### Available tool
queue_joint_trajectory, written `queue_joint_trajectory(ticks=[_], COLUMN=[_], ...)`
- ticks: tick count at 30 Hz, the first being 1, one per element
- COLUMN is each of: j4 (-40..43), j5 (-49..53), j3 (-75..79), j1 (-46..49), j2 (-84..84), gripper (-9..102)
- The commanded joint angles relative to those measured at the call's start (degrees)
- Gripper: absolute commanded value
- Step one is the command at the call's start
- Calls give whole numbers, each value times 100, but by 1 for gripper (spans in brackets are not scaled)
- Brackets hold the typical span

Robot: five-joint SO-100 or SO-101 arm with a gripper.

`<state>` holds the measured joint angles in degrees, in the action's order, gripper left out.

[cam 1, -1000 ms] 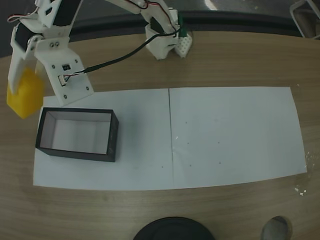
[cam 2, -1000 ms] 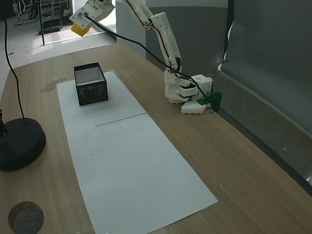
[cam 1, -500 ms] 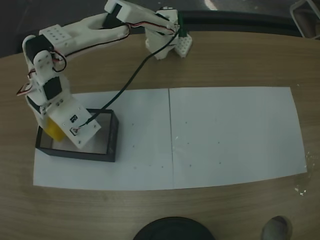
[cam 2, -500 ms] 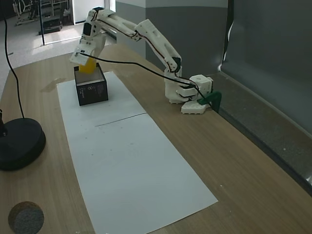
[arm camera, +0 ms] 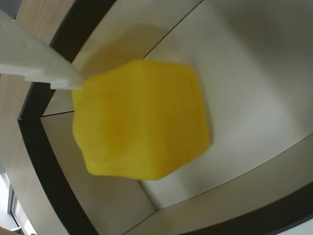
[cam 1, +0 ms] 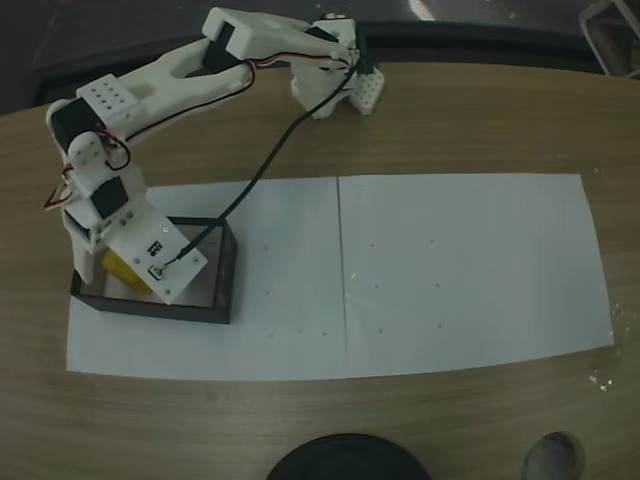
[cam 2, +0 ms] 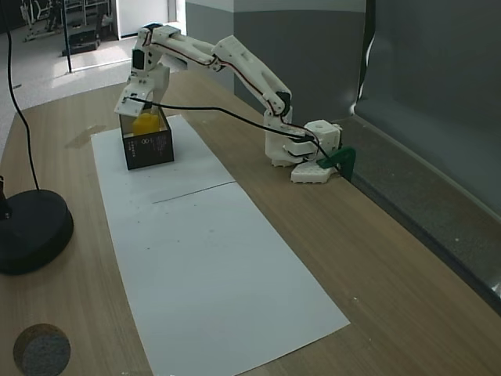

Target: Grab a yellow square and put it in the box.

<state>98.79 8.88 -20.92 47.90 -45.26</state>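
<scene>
The yellow square (arm camera: 142,120) is blurred in the wrist view, inside the box (arm camera: 36,152), over its pale floor. One white finger (arm camera: 41,66) touches the square's upper left corner; no finger shows on its other side. In a fixed view from above, my gripper (cam 1: 135,272) reaches down into the black-walled box (cam 1: 226,270) at the left end of the paper, with the yellow square (cam 1: 117,268) just under it. In a fixed view from the side, the yellow square (cam 2: 144,124) shows at rim level of the box (cam 2: 150,149), below the gripper (cam 2: 139,111). The jaws appear apart.
A white paper sheet (cam 1: 450,270) covers the wooden table. The arm's base (cam 1: 335,85) stands at the far edge, and a black cable runs from it to the gripper. A round black lamp base (cam 2: 31,231) sits near the table's front edge.
The arm swung the yellow square from high beside the box to over it, then lowered into the box. The square now sits lower, at rim level, blurred under the gripper.
</scene>
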Motion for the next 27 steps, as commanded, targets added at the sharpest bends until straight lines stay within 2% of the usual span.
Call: queue_joint_trajectory(ticks=[1, 6, 11, 15, 18, 23, 27], j4=[-9, 18, 26, 53, 53, 9, -167], j5=[-70, -1020, -1397, -1415, -1397, -1389, -1380], j3=[360, 1116, 1195, 1002, 158, -2250, -4157], j1=[-123, -466, -1468, -2619, -3516, -4808, -5106], j2=[-404, -1195, -2760, -4043, -5194, -7242, -8754], gripper=[27, 1, 1, 1, 1, 1, 1])
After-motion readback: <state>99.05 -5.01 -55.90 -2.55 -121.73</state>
